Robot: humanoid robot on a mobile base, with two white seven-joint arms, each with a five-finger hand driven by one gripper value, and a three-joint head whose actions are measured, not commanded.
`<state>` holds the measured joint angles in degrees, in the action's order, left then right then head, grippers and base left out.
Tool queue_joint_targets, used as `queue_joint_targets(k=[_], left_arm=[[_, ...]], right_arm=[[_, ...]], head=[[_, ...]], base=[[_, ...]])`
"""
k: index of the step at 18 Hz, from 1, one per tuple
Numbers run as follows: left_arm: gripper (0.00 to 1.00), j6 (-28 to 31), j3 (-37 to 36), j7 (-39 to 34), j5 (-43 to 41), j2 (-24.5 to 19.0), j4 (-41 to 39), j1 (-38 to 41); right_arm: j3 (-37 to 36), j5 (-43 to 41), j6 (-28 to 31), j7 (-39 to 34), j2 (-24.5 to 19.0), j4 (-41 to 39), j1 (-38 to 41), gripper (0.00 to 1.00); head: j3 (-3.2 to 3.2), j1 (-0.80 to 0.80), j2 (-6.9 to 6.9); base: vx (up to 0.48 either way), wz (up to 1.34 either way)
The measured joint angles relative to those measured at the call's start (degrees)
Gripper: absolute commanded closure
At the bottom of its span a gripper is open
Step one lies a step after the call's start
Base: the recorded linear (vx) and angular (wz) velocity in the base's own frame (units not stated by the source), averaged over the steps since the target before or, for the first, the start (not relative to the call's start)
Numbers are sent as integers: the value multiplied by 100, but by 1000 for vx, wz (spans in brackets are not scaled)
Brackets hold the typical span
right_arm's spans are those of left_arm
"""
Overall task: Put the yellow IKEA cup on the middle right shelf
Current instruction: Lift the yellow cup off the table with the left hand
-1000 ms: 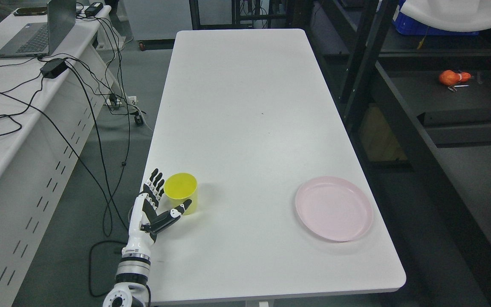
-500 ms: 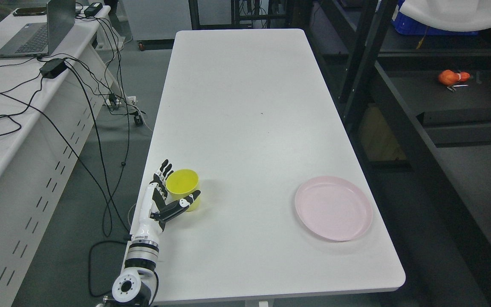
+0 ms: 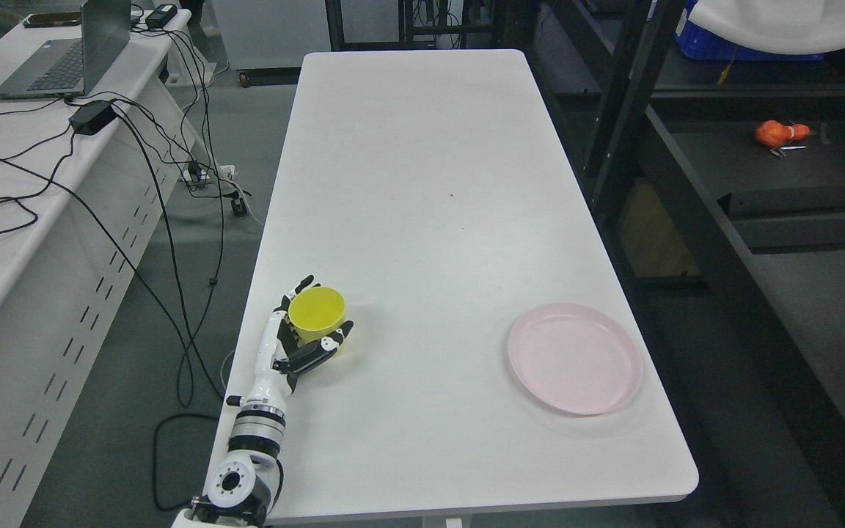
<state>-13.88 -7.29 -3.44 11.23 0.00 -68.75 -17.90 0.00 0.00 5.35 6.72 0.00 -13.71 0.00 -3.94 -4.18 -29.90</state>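
White table (image 3: 430, 183); yellow cup (image 3: 317, 315) near left edge; left hand (image 3: 298, 345) cupping it; shelving (image 3: 723, 169) right.

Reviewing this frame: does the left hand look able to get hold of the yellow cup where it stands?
Probably yes. The left hand is already at the yellow cup, fingers behind it and thumb in front; nothing stands between them on the table.

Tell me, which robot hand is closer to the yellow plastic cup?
The left robot hand. It wraps around the round yellow plastic cup near the white table's left edge, thumb in front, fingers behind. The right robot hand is not in view.
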Motion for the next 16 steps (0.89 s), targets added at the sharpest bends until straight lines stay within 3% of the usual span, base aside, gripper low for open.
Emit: queue_joint_targets(k=[1,6,16], left_arm=[[100,-279,-16,2,65,0,34,-2],[100,-1219,-66,2,266,0,-84,152],[100,-1378,-119,-6,366,0,-1387,617]], right_arm=[[0,0,0,0,0,0,0,1],[0,0,0,0,0,0,0,1],[0,0,-1,0,0,0,0,1]], head=[[0,0,0],[0,0,0],[0,0,0]], base=[[0,0],[0,-2],[-84,-56]])
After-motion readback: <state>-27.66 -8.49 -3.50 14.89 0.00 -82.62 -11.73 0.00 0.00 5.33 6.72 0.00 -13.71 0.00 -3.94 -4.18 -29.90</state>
